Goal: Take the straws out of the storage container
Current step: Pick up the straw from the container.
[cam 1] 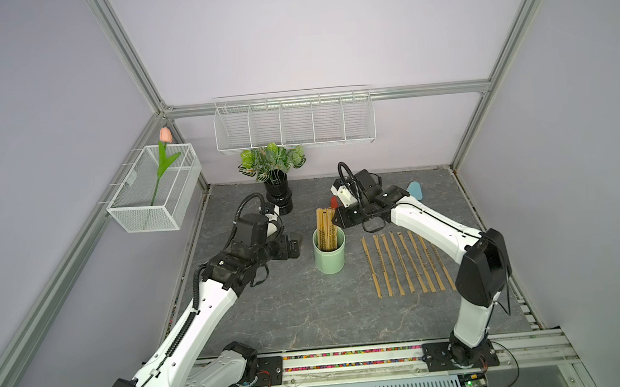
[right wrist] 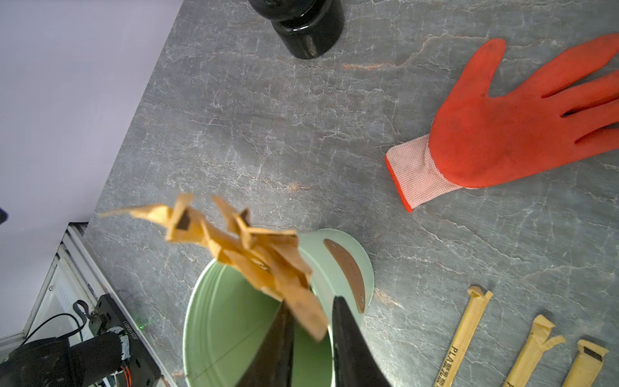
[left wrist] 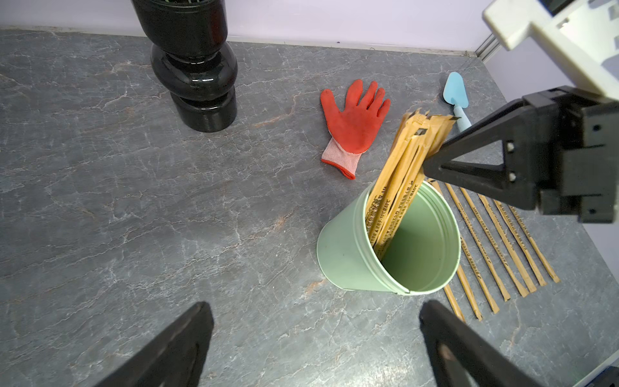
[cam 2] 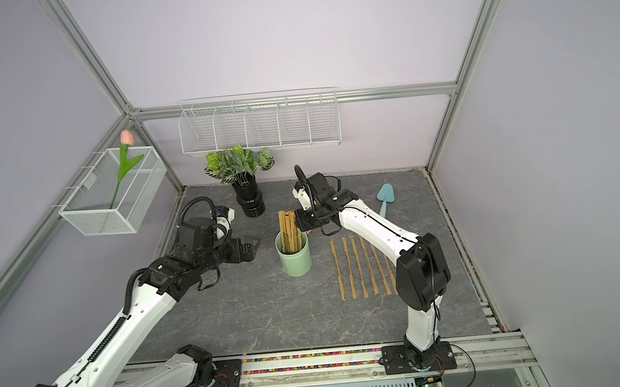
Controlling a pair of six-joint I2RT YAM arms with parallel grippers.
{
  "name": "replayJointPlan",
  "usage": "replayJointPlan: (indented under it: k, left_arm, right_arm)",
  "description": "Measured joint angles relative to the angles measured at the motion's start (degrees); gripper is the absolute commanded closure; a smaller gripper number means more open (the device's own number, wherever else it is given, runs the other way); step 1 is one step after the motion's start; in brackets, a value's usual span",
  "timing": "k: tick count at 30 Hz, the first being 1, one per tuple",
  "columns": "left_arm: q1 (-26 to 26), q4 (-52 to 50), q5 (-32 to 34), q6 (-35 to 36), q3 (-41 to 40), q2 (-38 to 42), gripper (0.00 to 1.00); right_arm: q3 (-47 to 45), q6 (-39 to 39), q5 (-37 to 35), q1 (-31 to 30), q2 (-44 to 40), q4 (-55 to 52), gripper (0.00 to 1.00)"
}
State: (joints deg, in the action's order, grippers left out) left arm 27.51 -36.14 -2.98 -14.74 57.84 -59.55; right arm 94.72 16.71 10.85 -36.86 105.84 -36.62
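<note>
Straws point(left wrist: 398, 181), likely light and flimsy, are standing in the storage container point(left wrist: 345, 258), wanting a pinch near their tops, where the right gripper point(right wrist: 311, 301) is narrowly bracketing one, the left gripper point(left wrist: 315, 305) gaping wide.

Left arm point(cam 1: 211, 302) held raised, jaws wide apart; right arm point(cam 1: 426, 227) stretched inward, jaws narrowly parted.

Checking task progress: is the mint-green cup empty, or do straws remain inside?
Not empty. A bundle of paper-wrapped straws stands in the mint-green cup, tops above its rim; other straws lie in a row beside it.
</note>
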Motion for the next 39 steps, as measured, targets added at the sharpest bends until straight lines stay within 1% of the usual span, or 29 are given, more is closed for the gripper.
replayJointPlan:
  k: [21,32,39]
  left_arm:
    - [0.0,0.0,0.0,0.0,0.0,0.0,0.0]
    - [0.0,0.0,0.0,0.0,0.0,0.0,0.0]
    - [0.0,0.0,0.0,0.0,0.0,0.0,0.0]
  right_arm:
    - [1.0,-0.5,0.8,-0.1,1.0,-2.1,0.88]
    - [1.0,-0.9,0.7,-0.5,-1.3,-2.6,0.9]
    - [3.3,-1.8,0.5,-0.6,-3.4,-4.6,0.9]
